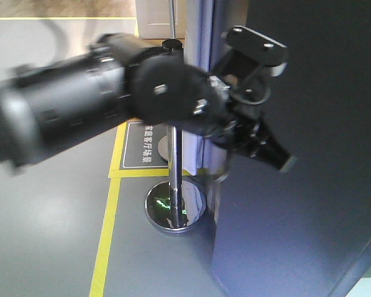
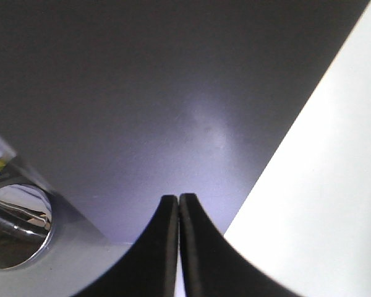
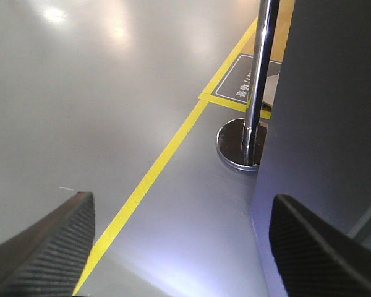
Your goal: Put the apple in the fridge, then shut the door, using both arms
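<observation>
Front cam: one arm [image 1: 80, 105] stretches in from 9 o'clock, blurred, gripper end at the dark grey door [image 1: 309, 154] face around frame centre. Can't tell from this view alone which arm it is; prob the left, since its wrist cam is filled by the same grey panel.

Left wrist cam: left gripper [image 2: 179, 247] jaws pressed together, nothing between them, tips right up against or just off the door [image 2: 142, 93]. Contact not confirmable. White surface [image 2: 321, 204] at 4 o'clock, could be fridge interior or floor, unclear.

Right wrist cam: right gripper [image 3: 179, 247] jaws wide apart, empty, pointing down at grey floor [image 3: 68, 105]. Yellow floor line [image 3: 154, 167] runs between them toward 1 o'clock; chrome post w/ round base [image 3: 238, 145] sits just beside the door [image 3: 334, 105] edge.

Apple: not visible in any view. My read is it's already inside and we're in the door-closing step, but can't verify.

Risks:
- closed tips pushing on a smooth flat panel → could slide sideways off the face, door stops short of latch.
- push point looks near the free edge; if it slips past, the arm swings into the gap.
- post base close to the door edge at 6 o'clock in front cam → possible snag for door or arm.
- right arm idle, not bracing; if the door rebounds nothing catches it.
- loose cable near the wrist could catch.
</observation>
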Motion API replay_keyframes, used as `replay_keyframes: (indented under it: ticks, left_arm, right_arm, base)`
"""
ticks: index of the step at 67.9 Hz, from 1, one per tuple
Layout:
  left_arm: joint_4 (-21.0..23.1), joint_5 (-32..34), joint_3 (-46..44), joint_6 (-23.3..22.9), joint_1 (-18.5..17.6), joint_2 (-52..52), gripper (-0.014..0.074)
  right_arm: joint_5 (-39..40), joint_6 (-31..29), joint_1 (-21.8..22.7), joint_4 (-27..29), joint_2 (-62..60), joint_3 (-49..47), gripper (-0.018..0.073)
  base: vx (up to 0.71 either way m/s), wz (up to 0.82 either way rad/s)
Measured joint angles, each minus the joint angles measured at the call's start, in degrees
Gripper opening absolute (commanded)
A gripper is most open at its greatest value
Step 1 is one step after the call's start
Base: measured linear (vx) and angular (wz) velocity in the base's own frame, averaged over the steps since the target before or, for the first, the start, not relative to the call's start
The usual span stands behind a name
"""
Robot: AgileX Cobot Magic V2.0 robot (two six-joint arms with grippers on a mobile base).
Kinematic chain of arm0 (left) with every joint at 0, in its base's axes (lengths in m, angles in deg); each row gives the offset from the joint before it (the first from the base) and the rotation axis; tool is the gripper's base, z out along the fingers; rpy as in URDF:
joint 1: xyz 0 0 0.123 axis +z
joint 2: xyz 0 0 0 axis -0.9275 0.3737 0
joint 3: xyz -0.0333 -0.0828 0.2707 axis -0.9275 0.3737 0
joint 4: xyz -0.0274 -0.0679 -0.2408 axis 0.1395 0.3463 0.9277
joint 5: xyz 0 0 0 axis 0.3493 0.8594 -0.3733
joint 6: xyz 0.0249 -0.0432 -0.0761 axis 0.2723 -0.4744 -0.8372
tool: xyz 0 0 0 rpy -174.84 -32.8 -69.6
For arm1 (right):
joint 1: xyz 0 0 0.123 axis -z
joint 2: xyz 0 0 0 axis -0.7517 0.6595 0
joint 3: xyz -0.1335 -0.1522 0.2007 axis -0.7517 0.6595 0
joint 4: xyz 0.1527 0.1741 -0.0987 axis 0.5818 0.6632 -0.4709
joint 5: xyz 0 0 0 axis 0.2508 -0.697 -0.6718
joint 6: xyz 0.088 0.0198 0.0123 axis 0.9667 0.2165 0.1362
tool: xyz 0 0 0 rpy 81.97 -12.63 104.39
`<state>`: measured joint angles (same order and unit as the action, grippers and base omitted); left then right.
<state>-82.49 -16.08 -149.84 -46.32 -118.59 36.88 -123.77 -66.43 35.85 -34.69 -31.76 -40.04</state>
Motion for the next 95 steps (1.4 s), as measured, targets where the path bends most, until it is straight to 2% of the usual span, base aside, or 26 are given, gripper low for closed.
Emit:
replay_keyframes:
  ticks: [19, 33, 48, 57, 80, 87, 95]
  left_arm:
    - [-0.82, 11.76, 24.53, -0.49, 0.32, -17.51, -0.0006]
    - [-1.26, 13.98, 38.71, -2.71, 2.48, -29.36, -0.0006]
    - [-1.48, 17.58, 48.43, -4.32, 3.48, -38.43, -0.0006]
    - [-1.48, 18.2, 50.79, -4.67, 3.48, -40.85, -0.0006]
    - [-1.48, 18.01, 50.9, -4.67, 3.48, -40.97, -0.0006]
    - [-1.48, 18.01, 50.9, -4.67, 3.48, -40.97, -0.0006]
    - [-1.48, 18.01, 50.9, -4.67, 3.48, -40.97, -0.0006]
  right_arm:
    - [0.0, 0.0, 0.0, 0.06, 0.0, 0.0, 0.0549]
    - [0.0, 0.0, 0.0, 0.06, 0.0, 0.0, 0.0549]
    - [0.0, 0.0, 0.0, 0.0, 0.0, 0.0, 0.0507]
    - [0.0, 0.0, 0.0, 0.0, 0.0, 0.0, 0.0411]
    - [0.0, 0.0, 0.0, 0.0, 0.0, 0.0, -0.0006]
    - [0.2, 0.0, 0.0, -0.13, 0.0, 0.0, -0.001]
    - [4.23, 0.22, 0.0, -1.59, 0.99, 0.0, -0.0008]
  base:
    - [0.0, 0.0]
    - [0.0, 0.0]
    - [0.0, 0.0]
    - [0.0, 0.0]
    - [0.0, 0.0]
    - [0.0, 0.0]
    - [0.0, 0.0]
